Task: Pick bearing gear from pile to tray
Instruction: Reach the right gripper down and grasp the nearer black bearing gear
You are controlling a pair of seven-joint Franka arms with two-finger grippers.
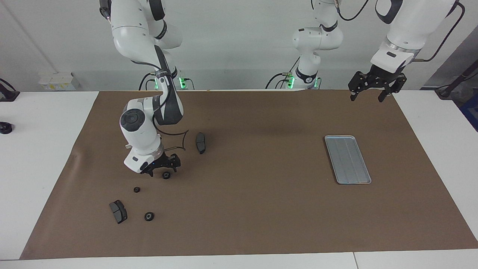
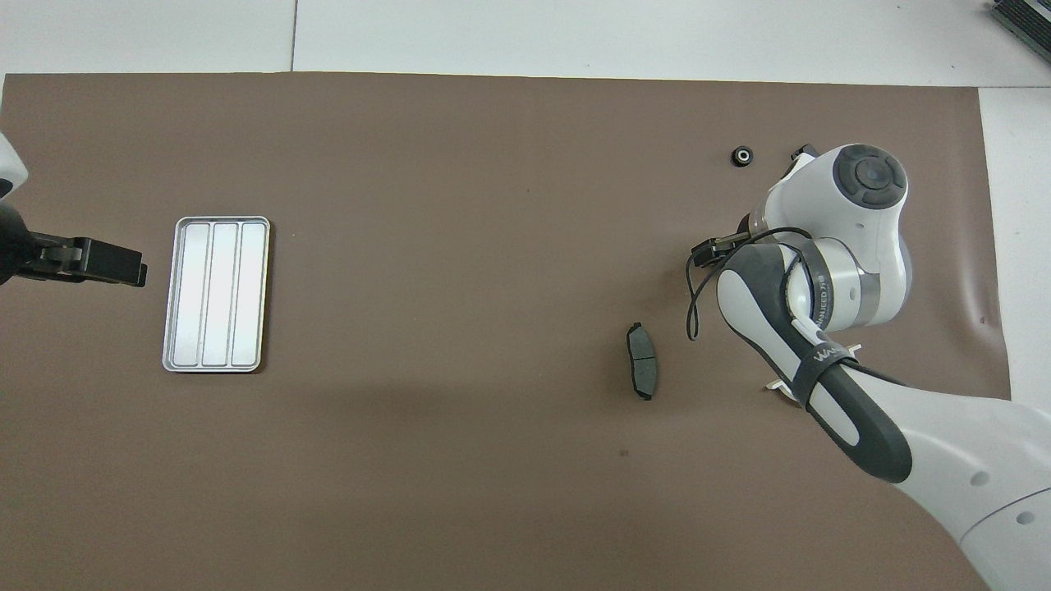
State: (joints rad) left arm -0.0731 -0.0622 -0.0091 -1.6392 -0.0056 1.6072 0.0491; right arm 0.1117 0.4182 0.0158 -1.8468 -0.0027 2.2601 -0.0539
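Facing view: the right claw (image 1: 161, 170), fingers apart, hangs low over a gear (image 1: 166, 175) in the pile; centre it before closing. The gear lies flat, hole up, round, no long axis. The left claw (image 1: 368, 92) waits, fingers apart.

Overhead view: the right arm hides that gear; the tray (image 2: 174, 295) lies well apart.

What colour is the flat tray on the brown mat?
The tray is shiny silver-grey with lengthwise ridges, seen best in the overhead view.

Tray (image 1: 347, 159) toward left arm's end, well apart from gears (image 1: 166, 175) and brake pads (image 1: 201, 142) at right arm's end.
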